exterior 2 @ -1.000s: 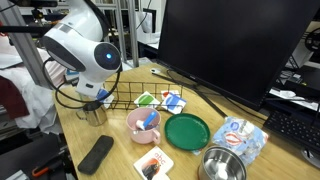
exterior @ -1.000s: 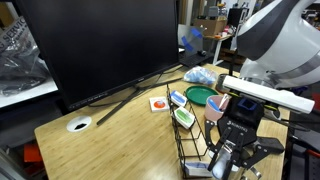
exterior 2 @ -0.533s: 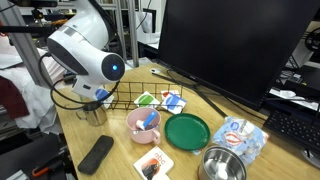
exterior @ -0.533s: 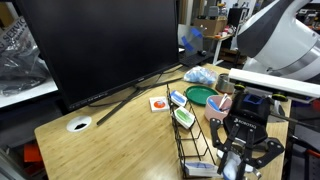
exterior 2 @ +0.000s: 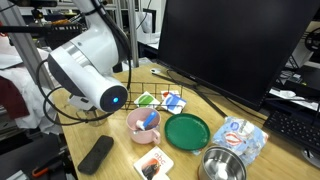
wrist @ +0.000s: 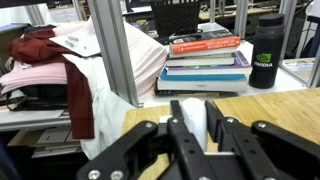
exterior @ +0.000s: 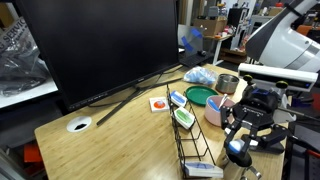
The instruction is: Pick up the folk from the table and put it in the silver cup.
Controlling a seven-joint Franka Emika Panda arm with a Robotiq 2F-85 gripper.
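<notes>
My gripper (wrist: 196, 128) is shut on a white fork handle (wrist: 195, 112) that stands up between the fingers in the wrist view. In an exterior view the gripper (exterior: 240, 148) hangs tilted above the near right end of the wood-grain table (exterior: 110, 140), beside the wire rack (exterior: 195, 140). The fork's other end cannot be made out. The silver cup is partly visible below the gripper in one exterior view; in the other the white arm (exterior 2: 90, 80) covers the table corner. The gripper itself is hidden there.
A pink bowl (exterior 2: 143, 124), a green plate (exterior 2: 187, 130), a round metal tin (exterior 2: 220, 165), a black block (exterior 2: 95, 153), coasters and a large monitor (exterior 2: 235, 45) stand on the table. A cable hole (exterior: 79, 125) lies at the left. Books and clothes lie past the edge (wrist: 205, 60).
The arm has swung and turned: the gripper has risen and shifted right past the wire rack, and the arm body has come down over the corner where the silver cup showed before.
</notes>
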